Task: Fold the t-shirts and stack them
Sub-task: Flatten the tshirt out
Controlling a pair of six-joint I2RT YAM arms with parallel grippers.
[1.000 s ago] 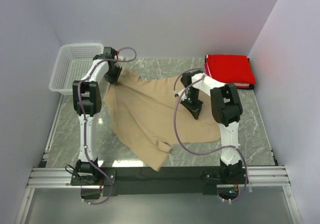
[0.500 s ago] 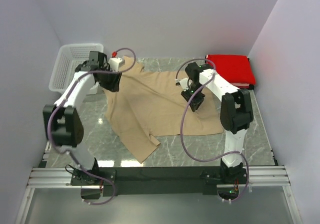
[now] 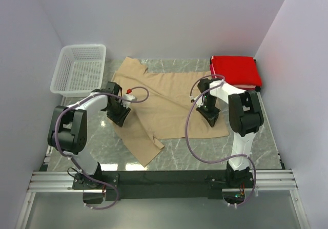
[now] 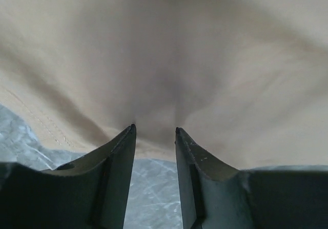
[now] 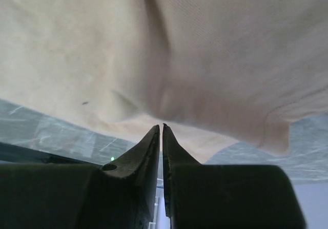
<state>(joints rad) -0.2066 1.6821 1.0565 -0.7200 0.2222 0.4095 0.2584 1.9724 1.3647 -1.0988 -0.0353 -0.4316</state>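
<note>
The tan t-shirt [image 3: 164,93] lies spread flat on the marble table, with one sleeve trailing toward the front [image 3: 146,149]. The red t-shirt [image 3: 236,71] lies folded at the back right corner. My left gripper [image 3: 120,116] is low at the tan shirt's left edge. In the left wrist view it [image 4: 155,129] is open, its tips at the cloth's hem [image 4: 169,60] and marble showing between the jaws. My right gripper [image 3: 210,117] is down on the shirt's right front part. In the right wrist view it [image 5: 160,126] is shut, with a ridge of tan cloth [image 5: 205,49] rising from its tips.
A white mesh basket [image 3: 79,70] stands at the back left, close to the left arm. Side walls close in the table on the left and right. Bare marble [image 3: 215,152] shows along the front edge.
The left gripper let go of the shirt's back left part and swung down to its left edge. The shirt stayed spread flat. The right gripper moved nearer and rightward.
</note>
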